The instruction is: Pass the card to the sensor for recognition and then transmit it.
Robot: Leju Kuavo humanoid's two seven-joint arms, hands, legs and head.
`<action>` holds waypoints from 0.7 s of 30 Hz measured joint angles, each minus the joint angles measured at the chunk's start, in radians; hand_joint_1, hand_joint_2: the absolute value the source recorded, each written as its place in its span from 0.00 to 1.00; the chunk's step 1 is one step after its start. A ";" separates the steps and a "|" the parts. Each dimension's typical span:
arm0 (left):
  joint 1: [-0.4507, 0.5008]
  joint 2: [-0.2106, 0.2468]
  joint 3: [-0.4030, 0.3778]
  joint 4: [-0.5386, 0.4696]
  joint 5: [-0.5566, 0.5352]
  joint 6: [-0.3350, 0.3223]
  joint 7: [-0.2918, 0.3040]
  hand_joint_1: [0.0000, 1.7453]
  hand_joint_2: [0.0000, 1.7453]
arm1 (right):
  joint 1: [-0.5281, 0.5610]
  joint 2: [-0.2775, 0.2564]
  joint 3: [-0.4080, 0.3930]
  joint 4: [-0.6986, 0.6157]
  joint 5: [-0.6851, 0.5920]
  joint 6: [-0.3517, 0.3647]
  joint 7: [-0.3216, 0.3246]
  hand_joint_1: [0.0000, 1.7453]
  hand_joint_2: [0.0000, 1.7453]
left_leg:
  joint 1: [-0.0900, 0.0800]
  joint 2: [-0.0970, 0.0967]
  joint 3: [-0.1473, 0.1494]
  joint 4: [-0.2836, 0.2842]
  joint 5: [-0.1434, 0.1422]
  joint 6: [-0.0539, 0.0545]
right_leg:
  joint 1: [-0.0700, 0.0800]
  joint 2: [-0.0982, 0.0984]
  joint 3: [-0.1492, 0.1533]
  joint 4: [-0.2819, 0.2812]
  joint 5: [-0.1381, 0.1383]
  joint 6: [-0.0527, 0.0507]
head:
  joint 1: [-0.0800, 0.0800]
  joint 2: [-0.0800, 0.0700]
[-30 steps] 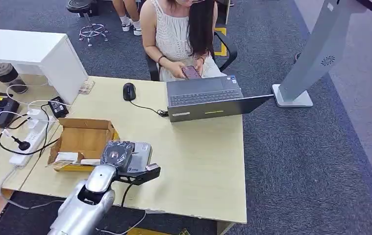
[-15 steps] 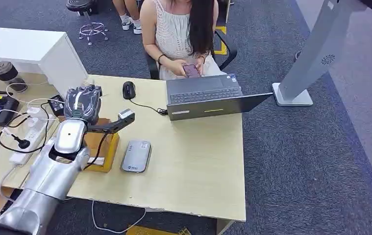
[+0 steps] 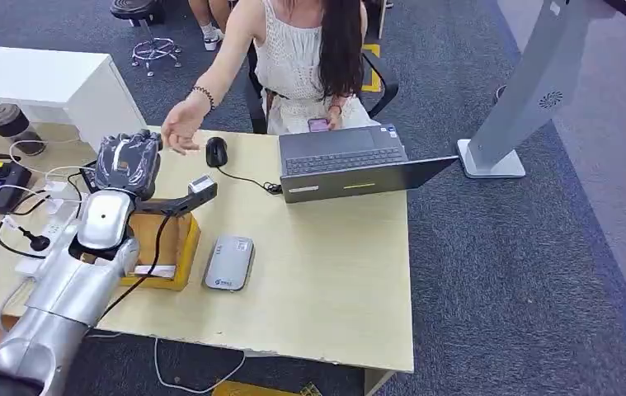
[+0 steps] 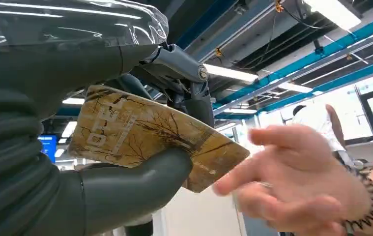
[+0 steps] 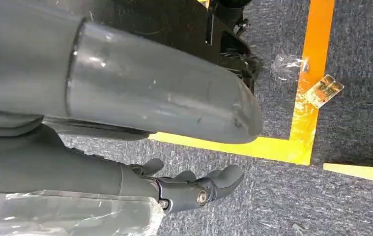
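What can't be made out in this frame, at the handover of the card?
- Head view: the card is hidden behind the back of the left hand.
- Left wrist view: whether the person's hand touches the card yet; the fingers are motion-blurred and close to its far corner.
- Card print: too worn and tilted to read.
- Right wrist view: the right hand hangs over the floor, its palm side hidden.

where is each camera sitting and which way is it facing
Head view: high on the body, looking down at the desk; left arm and left hand show.
Left wrist view: behind the left hand, looking up at the ceiling; thumb holds the card.
Right wrist view: hanging arm, facing the floor; right hand.
Shared: the person's hand reaching in.
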 joint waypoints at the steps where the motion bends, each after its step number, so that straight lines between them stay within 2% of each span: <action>1: 0.000 0.000 0.000 0.000 0.000 0.003 -0.001 1.00 1.00 | 0.000 0.000 0.000 0.001 0.000 -0.002 0.000 0.00 0.00 | 0.000 0.000 0.000 0.000 0.000 0.000 | 0.000 0.000 0.000 0.000 0.000 0.000 | 0.000 0.000; 8: 0.000 0.000 0.000 0.000 0.000 0.006 -0.007 1.00 1.00 | 0.000 0.000 0.000 0.004 -0.001 -0.009 0.002 0.00 0.00 | 0.000 0.000 0.000 0.000 0.000 0.000 | 0.000 0.000 0.000 0.000 0.000 0.000 | 0.000 0.000; 9: 0.001 0.000 0.000 0.000 0.000 0.006 -0.008 0.00 1.00 | 0.000 0.000 0.000 0.004 -0.001 -0.009 0.002 0.00 1.00 | 0.000 0.000 0.000 0.000 0.000 0.000 | 0.000 0.000 0.000 0.000 0.000 0.000 | 0.000 0.000; 21: 0.030 -0.013 0.006 -0.007 0.000 0.016 -0.033 0.00 1.00 | 0.000 0.000 0.000 0.005 -0.002 -0.010 0.000 0.00 1.00 | 0.000 0.000 -0.001 0.000 0.000 0.000 | 0.000 0.000 0.000 0.000 0.000 0.000 | 0.000 0.000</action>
